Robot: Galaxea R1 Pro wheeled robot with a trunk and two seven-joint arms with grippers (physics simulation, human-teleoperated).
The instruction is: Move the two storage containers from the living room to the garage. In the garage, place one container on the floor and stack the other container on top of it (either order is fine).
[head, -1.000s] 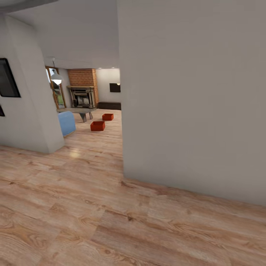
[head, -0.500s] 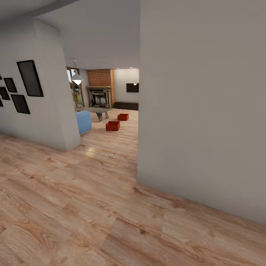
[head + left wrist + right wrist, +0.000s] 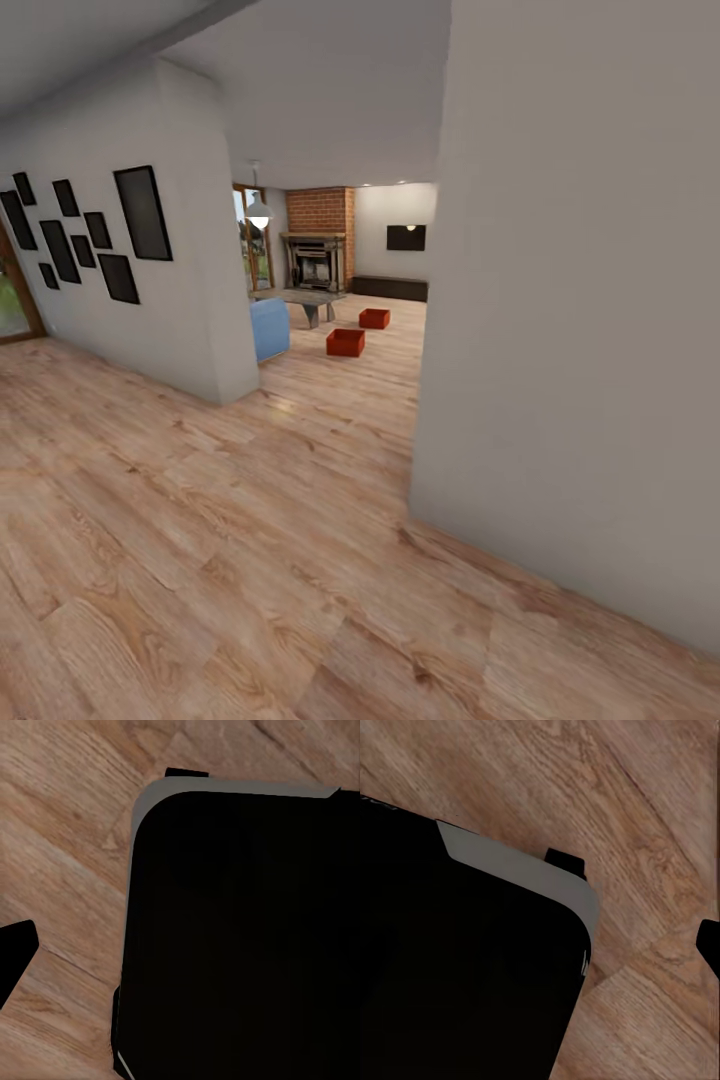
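Two red-orange storage containers stand on the light wood planks of the living room, seen far off through the opening in the head view. The nearer container [image 3: 345, 342] is in front of the low grey table [image 3: 310, 298]. The farther container [image 3: 374, 318] sits closer to the dark low cabinet [image 3: 390, 288]. The garage is out of view. In the left wrist view one dark fingertip [image 3: 15, 954] hangs over the planks beside my black base [image 3: 240, 937]. The right wrist view shows another dark fingertip [image 3: 711, 945] at the frame's edge.
A large white wall [image 3: 580, 300] closes the right side of the passage. A white wall corner [image 3: 215, 300] hung with black frames [image 3: 140, 213] bounds the left. A blue seat [image 3: 268, 328], a brick fireplace [image 3: 318, 262] and a pendant lamp [image 3: 258, 212] lie beyond.
The whole head picture has shifted rightward, so the camera has turned left; more of the framed left wall shows. The containers keep their places on the planks.
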